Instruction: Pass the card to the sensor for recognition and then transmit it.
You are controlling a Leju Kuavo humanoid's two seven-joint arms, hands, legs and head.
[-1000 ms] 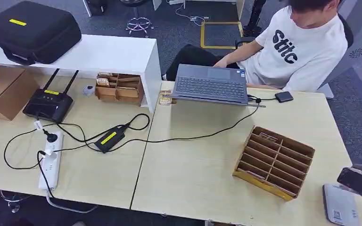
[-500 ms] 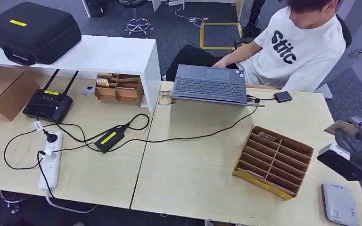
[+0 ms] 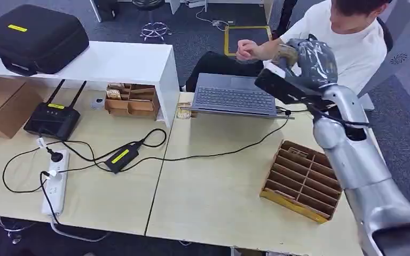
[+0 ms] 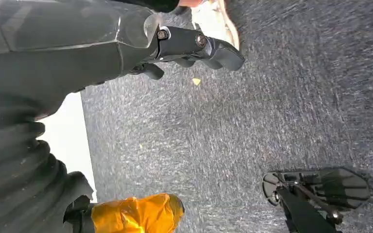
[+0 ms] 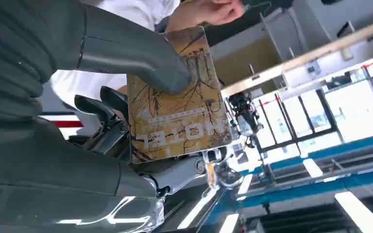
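My right hand (image 3: pixel 308 60) is raised high above the back of the table, close to the seated person (image 3: pixel 347 37). It holds a brown card (image 5: pixel 177 97) printed with branches and the word HOTEL, pinched between the thumb (image 5: pixel 136 58) and the dark fingers (image 5: pixel 102 104). From the head, a tan corner of the card (image 3: pixel 285 53) shows at the hand's far side. The person's hand (image 3: pixel 245 50) is lifted just beyond the card, apart from it. My left hand (image 4: pixel 194 46) hangs over grey carpet with nothing in it.
An open laptop (image 3: pixel 237 96) lies below my raised hand. A slotted cardboard rack (image 3: pixel 301 181) sits under my right arm. To the left are a router (image 3: pixel 53 117), a power strip (image 3: pixel 53 181) with cables, a white shelf (image 3: pixel 112 61) and a black case (image 3: pixel 32 34).
My right arm has swung up from the table's near right corner to the person, carrying the card. The person's hand has lifted off the laptop toward it.
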